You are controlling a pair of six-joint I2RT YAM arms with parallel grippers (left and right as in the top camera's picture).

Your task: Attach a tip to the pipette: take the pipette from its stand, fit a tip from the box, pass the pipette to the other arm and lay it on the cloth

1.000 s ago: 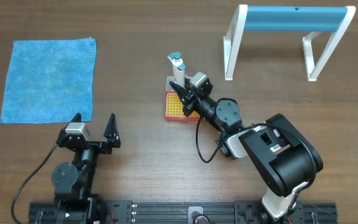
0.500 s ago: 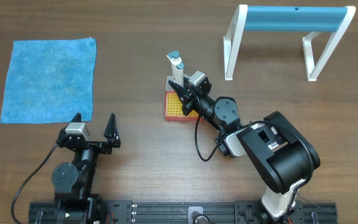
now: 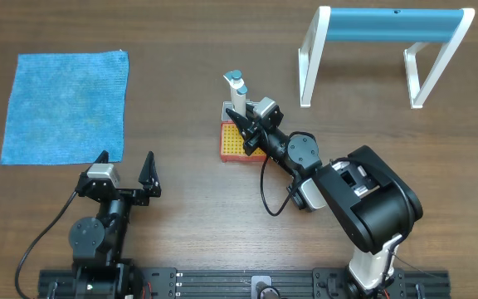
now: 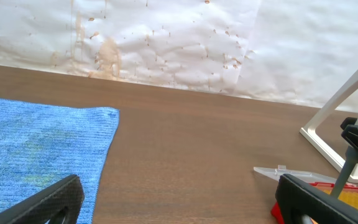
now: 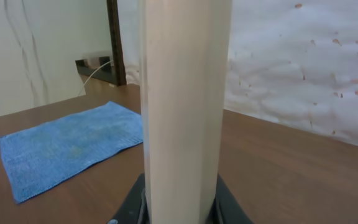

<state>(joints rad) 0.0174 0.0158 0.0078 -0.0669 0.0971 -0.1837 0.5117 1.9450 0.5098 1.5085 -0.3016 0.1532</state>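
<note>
My right gripper (image 3: 246, 124) is shut on the white pipette (image 3: 236, 90), which has a blue-grey top and stands upright over the orange tip box (image 3: 233, 143) at mid-table. In the right wrist view the pipette's pale body (image 5: 185, 106) rises between the dark fingers (image 5: 219, 202). Whether a tip is fitted is hidden. The blue cloth (image 3: 65, 106) lies flat at the far left. My left gripper (image 3: 125, 159) is open near the front left, just in front of the cloth, holding nothing; its view shows the cloth (image 4: 36, 155) and the tip box (image 4: 353, 198).
The white stand with a blue top bar (image 3: 388, 29) sits at the far right, with nothing on it. A clear lid (image 4: 294, 174) juts out beside the tip box. Bare wooden tabletop (image 3: 181, 50) separates the cloth from the tip box.
The right arm's elbow has shifted slightly to the left. The pipette and the left arm stay where they were.
</note>
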